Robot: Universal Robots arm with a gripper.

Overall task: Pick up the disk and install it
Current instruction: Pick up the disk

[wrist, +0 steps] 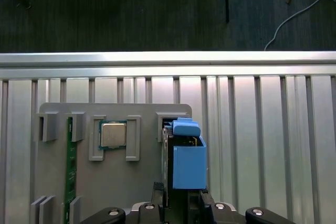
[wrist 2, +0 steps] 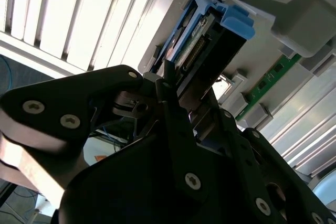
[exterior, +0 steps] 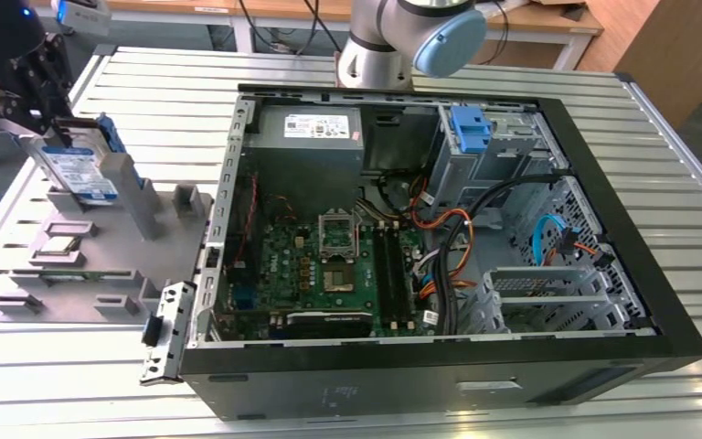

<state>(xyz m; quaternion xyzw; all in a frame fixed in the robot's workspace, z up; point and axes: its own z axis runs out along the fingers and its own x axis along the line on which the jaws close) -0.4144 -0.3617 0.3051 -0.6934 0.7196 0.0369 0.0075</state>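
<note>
The black claw point(exterior: 61, 126) is clamped on the top edge of the flat silver hard drive point(exterior: 83, 174), which has blue rails and a blue-and-white label whose print is unreadable. The drive stands upright over the grey holder plate point(exterior: 107, 261) on the slatted tabletop point(exterior: 143, 82), to the exterior view's left of the open black computer case point(exterior: 449, 370).

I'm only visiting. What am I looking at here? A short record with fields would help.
gripper: at the disk's top edge, on the exterior view's left
disk: standing on edge in the grey holder
computer case: open, lying on the slatted table
install: not yet done, disk outside the case
</note>
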